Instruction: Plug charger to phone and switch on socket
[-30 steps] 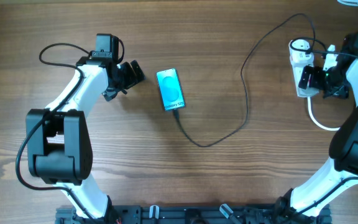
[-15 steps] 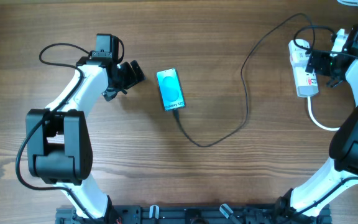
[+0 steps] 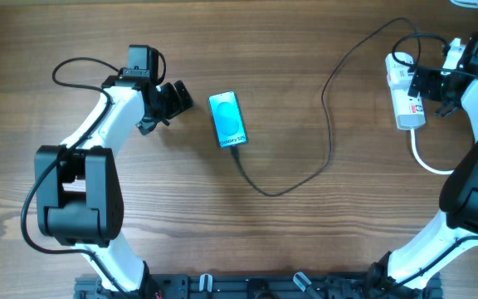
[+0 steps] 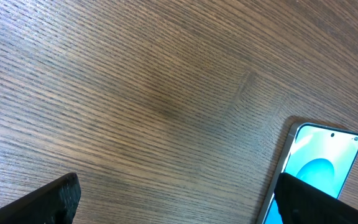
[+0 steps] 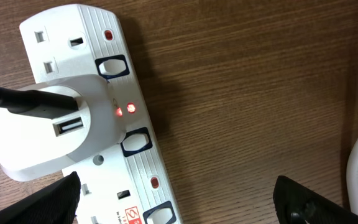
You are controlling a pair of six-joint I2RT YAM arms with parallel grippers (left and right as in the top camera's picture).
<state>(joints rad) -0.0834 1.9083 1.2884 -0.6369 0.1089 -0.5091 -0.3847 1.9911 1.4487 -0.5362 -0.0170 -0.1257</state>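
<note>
- overhead view: a second ago the right gripper [image 3: 432,90] sat low over the near end of the socket [image 3: 407,106]. now it has drawn back to the far right, and the white strip shows in full.
- right wrist view: a small red light [image 5: 130,108] glows on the socket, just beside the adapter [image 5: 48,127]. the switch looks to be on.
- the charger [image 3: 329,124] runs as a thin black cable from the adapter to the near end of the phone [image 3: 227,120]. the phone lies left of centre with its screen lit teal. the plug appears to be in, so the task looks finished.
- right gripper: jaws wide apart, holding nothing, hovering just right of the socket.
- left gripper [image 3: 169,108]: jaws wide apart and empty, just left of the phone, not touching it. it has not moved.
</note>
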